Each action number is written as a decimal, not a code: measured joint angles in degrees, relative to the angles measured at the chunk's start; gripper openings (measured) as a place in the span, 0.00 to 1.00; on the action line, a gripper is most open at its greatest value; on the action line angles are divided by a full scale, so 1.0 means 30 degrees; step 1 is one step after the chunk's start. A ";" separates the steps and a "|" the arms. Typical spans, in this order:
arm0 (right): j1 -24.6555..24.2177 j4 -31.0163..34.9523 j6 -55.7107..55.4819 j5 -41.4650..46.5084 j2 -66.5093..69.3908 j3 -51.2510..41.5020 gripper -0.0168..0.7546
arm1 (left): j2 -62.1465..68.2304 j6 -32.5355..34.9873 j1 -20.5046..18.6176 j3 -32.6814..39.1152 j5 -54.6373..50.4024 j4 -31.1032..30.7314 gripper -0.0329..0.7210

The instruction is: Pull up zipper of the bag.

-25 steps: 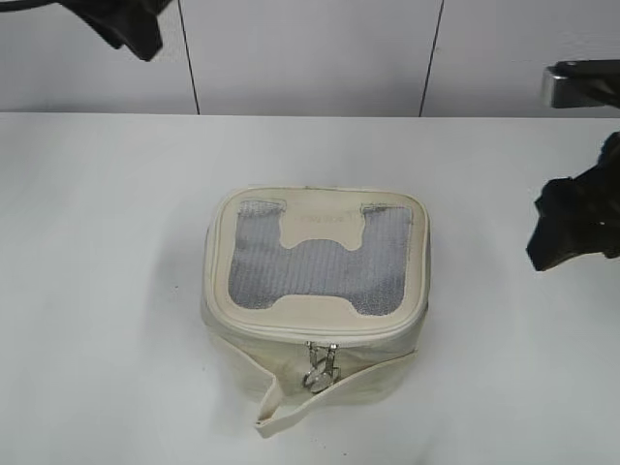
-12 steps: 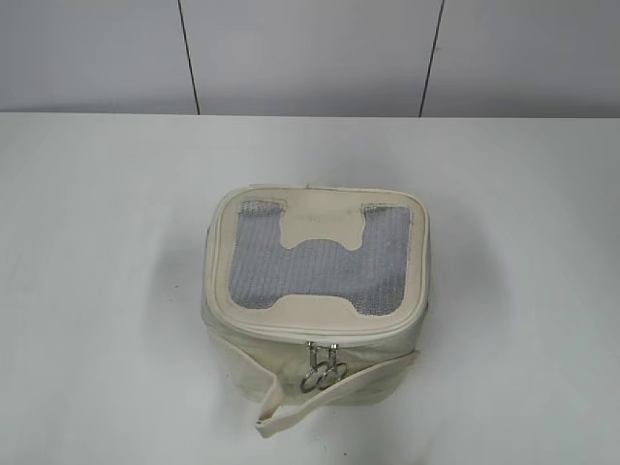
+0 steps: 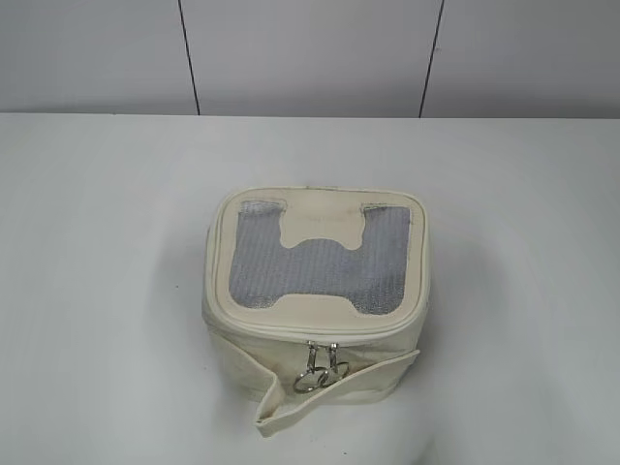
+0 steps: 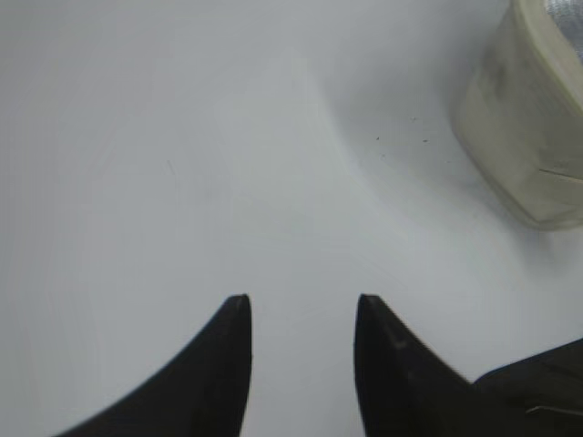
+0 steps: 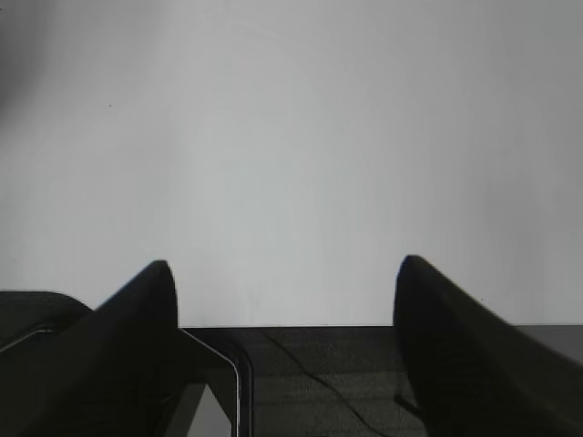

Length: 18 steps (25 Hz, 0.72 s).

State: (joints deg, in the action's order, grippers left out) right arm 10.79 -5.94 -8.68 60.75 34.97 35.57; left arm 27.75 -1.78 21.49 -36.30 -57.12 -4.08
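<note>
The small boxy cream fabric bag [image 3: 315,295] sits mid-worktop [image 3: 97,291], soft and light; grip the zipper's [image 3: 320,341] silver rings at 6 o'clock. Left hand [image 4: 301,309] and right hand [image 5: 282,273] gape empty.

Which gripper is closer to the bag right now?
The left gripper: its wrist view catches the bag at upper right. The right gripper sees only bare table.

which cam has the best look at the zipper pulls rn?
Exterior view: both silver ring pulls hang together at the front middle of the bag, unobstructed. Left wrist view catches only a corner of the bag, no pulls. Right wrist view shows bare table, no bag.
</note>
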 joint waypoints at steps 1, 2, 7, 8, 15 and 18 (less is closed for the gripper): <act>0.0000 0.0000 0.0019 0.0046 -0.1120 -0.0491 0.77 | -0.1021 0.0000 0.0000 0.0369 0.0019 0.0245 0.44; 0.0000 0.0017 0.0039 0.0095 -0.2070 -0.1026 0.77 | -0.2007 0.0000 0.0000 0.0789 0.0019 0.0473 0.44; 0.0000 0.0311 0.0344 -0.0029 -0.7373 -0.2171 0.76 | -0.5526 0.0383 0.0000 0.1522 -0.0647 0.0965 0.44; 0.0000 0.0447 0.0465 -0.0079 -0.8285 -0.2171 0.75 | -0.6118 0.0595 0.0000 0.1633 -0.0701 0.1003 0.44; 0.0000 0.0792 0.0933 -0.0120 -1.1753 -0.2207 0.70 | -0.8321 0.0889 0.0000 0.1804 -0.0824 0.1059 0.44; 0.0000 0.1091 0.1301 -0.0120 -1.1780 -0.2227 0.69 | -0.8406 0.0911 0.0000 0.1804 -0.0824 0.1081 0.44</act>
State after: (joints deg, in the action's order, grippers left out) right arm 10.79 -2.67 -4.78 60.39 -0.37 28.89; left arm 2.53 0.95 21.49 -30.89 -59.59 -0.84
